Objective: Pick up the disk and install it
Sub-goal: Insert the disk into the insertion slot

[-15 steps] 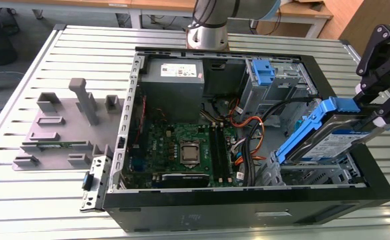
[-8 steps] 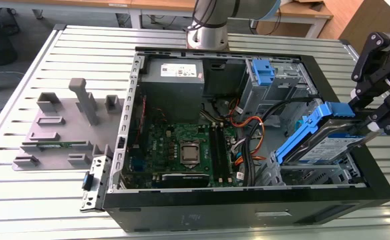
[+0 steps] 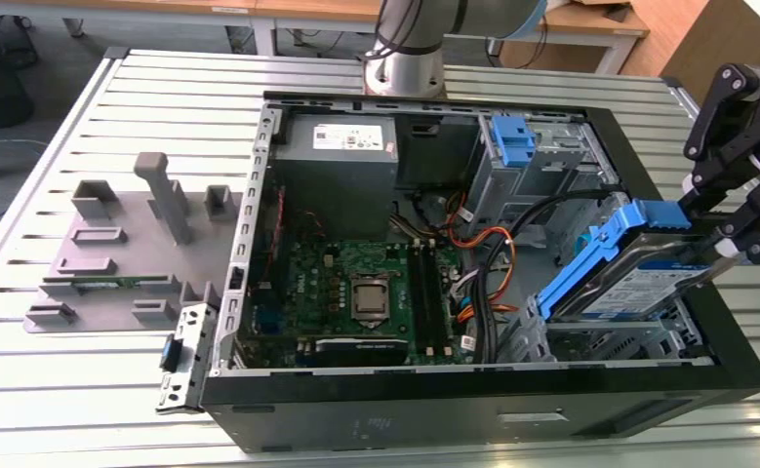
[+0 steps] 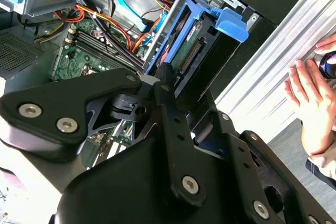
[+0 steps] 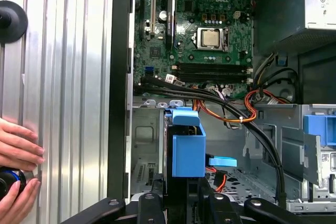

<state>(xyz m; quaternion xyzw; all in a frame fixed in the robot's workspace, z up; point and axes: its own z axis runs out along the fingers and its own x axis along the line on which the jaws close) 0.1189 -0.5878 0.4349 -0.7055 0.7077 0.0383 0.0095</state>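
The disk (image 3: 633, 278), a silver drive with a white-and-blue label in a blue carrier bracket, hangs tilted over the metal drive bay (image 3: 601, 341) at the case's front corner, on the exterior view's right. Its lower end dips into the bay and its upper end is raised toward my gripper (image 3: 729, 246), which is shut on that end. In the second wrist view the disk (image 4: 202, 38) stands edge-on just beyond my gripper (image 4: 165, 74). In the first wrist view the blue bracket of the disk (image 5: 187, 148) rises right above my gripper (image 5: 181, 195).
The open computer case (image 3: 484, 395) holds a motherboard (image 3: 353, 292), a grey power-supply box (image 3: 338, 146), loose cables (image 3: 491, 258) and a lone blue latch (image 3: 515, 141) on the rear cage. A grey fixture (image 3: 133, 244) lies left of the case. A person's hand (image 4: 310, 98) rests on the slatted table.
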